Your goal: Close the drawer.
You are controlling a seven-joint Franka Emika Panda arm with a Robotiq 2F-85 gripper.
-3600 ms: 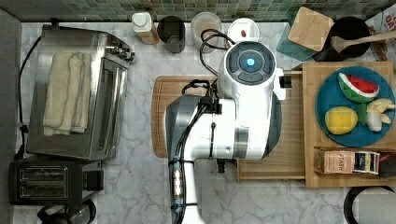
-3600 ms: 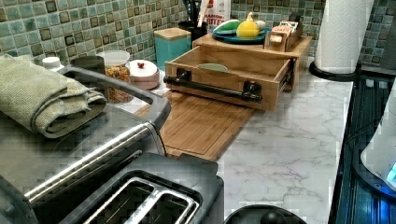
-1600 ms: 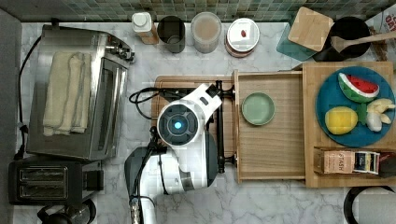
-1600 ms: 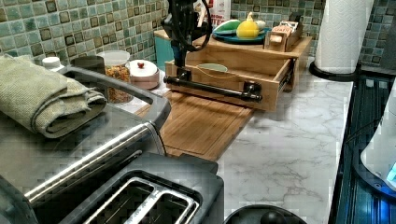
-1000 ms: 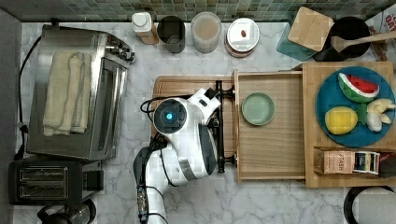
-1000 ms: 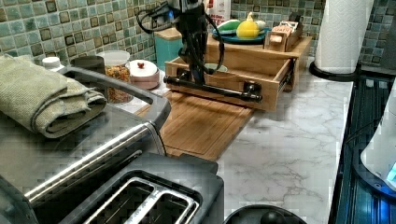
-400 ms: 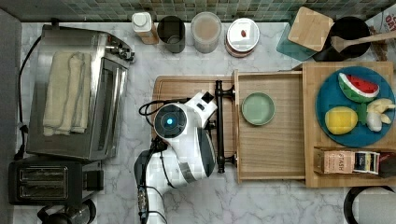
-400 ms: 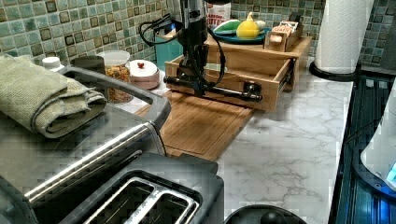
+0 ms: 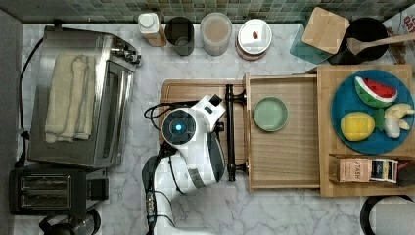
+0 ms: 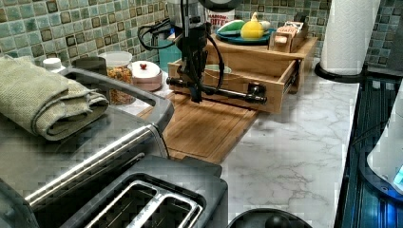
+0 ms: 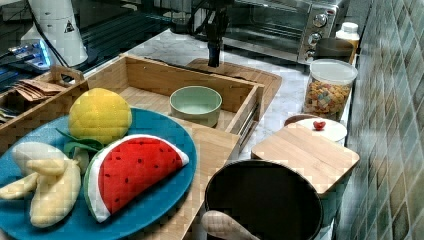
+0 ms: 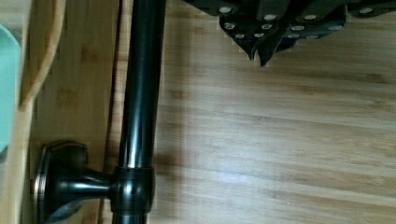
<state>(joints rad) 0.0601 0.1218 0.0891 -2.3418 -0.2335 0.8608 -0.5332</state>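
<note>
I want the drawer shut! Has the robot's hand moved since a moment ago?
Yes. The gripper has dropped from above the drawer to just in front of its black handle, over the cutting board.

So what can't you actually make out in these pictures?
- Top view: the arm covers the gripper and part of the cutting board.
- Wrist view: the gripper fingertips meet beside the drawer handle; the picture's edge cuts off the green bowl.
- Left view: the drawer front hides most of the bowl.
</note>
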